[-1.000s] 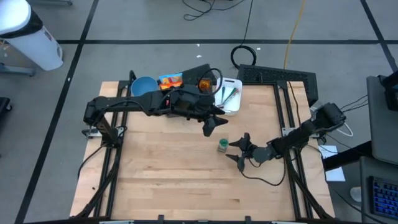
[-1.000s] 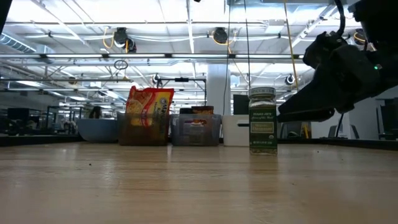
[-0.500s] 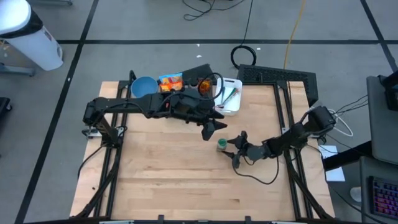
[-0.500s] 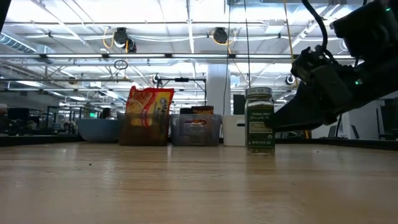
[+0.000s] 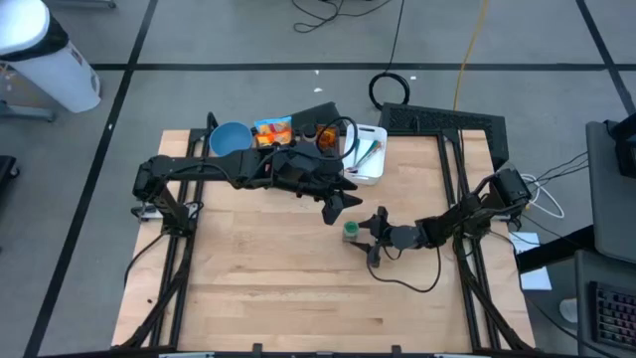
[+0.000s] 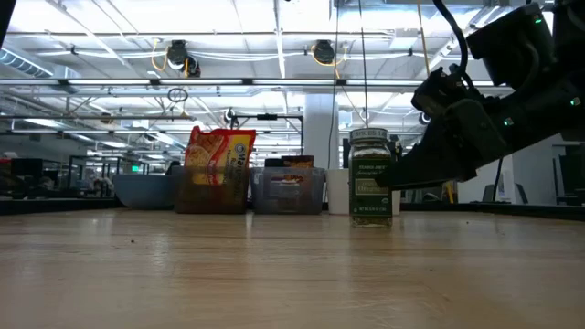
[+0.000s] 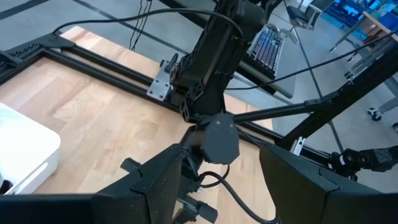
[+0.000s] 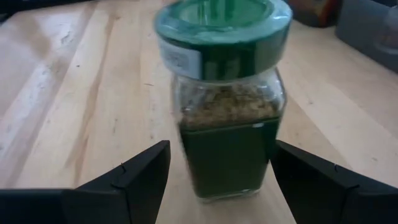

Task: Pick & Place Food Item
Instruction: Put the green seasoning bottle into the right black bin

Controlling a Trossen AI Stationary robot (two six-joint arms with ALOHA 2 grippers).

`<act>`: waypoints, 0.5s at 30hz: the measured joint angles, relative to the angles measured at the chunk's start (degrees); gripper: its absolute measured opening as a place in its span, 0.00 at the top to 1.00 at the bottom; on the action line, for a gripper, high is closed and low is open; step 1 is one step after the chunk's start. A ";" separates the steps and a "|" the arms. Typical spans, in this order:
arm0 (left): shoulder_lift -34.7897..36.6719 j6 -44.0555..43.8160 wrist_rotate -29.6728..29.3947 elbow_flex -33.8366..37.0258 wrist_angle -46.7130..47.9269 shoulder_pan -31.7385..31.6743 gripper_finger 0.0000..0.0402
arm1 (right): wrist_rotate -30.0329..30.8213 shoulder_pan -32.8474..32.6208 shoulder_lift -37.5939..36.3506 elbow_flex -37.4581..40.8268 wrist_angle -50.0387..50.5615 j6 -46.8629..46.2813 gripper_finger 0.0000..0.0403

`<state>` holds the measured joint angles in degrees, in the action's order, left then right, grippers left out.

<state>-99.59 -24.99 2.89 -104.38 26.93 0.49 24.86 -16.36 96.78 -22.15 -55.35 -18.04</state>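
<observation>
Step in hand looks like the approach to grasp: the right gripper (image 5: 364,239) sits low at the table, right of centre, w/ its open fingers (image 8: 134,177) standing either side of the spice jar (image 5: 351,231), not yet closed on it. In the right wrist view the jar, glass w/ green lid and dried herbs inside, stands upright between the two fingers, a gap showing on the left only, the right finger's tip touching the jar's edge. The low view agrees: jar upright on the wooden table (image 5: 258,288), gripper body just behind it. The left gripper (image 5: 334,204) hovers just beyond the jar toward the far side, fingers spread, holding nothing; in its wrist view only the right arm's links show between them. Along the far edge sit a blue bowl (image 5: 230,137), a snack bag (image 5: 272,129), a dark container w/ sth orange in it and a white tray (image 5: 370,159). Next move, as I judge it: close the right fingers squarely on the glass body below the lid, then lift straight up so the jar doesn't tip. Drop-off spot isn't given by the task; prob one of the far containers, can't tell which. Watch clearance w/ the left arm, which is near.
</observation>
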 joint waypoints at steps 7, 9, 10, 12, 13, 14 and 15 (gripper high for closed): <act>0.00 -1.08 0.19 0.00 0.02 0.00 0.43 | -2.64 1.42 3.97 -0.19 -4.88 -0.10 0.34; 0.00 -1.15 0.51 0.00 0.05 0.00 0.43 | -2.78 1.42 5.67 -0.81 -6.07 -0.41 0.34; -0.02 -1.35 0.62 0.00 0.05 0.02 0.43 | -3.26 1.42 6.43 -1.22 -6.58 -0.47 0.34; -0.01 -1.97 1.15 0.00 0.05 0.02 0.43 | -5.21 1.42 7.81 -2.55 -6.80 -0.38 0.34; -0.01 -2.21 1.34 0.00 0.09 0.02 0.43 | -5.80 1.42 8.27 -3.05 -6.80 -0.34 0.34; -0.02 -2.29 1.57 0.00 0.17 0.02 0.43 | -5.90 1.40 8.59 -3.45 -6.67 -0.35 0.34; -0.02 -2.34 1.60 0.00 0.31 0.02 0.43 | -5.96 1.38 8.94 -3.81 -6.56 -0.37 0.34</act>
<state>-99.61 -27.32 4.49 -104.38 27.24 0.51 18.90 -14.98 105.72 -25.96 -61.91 -18.41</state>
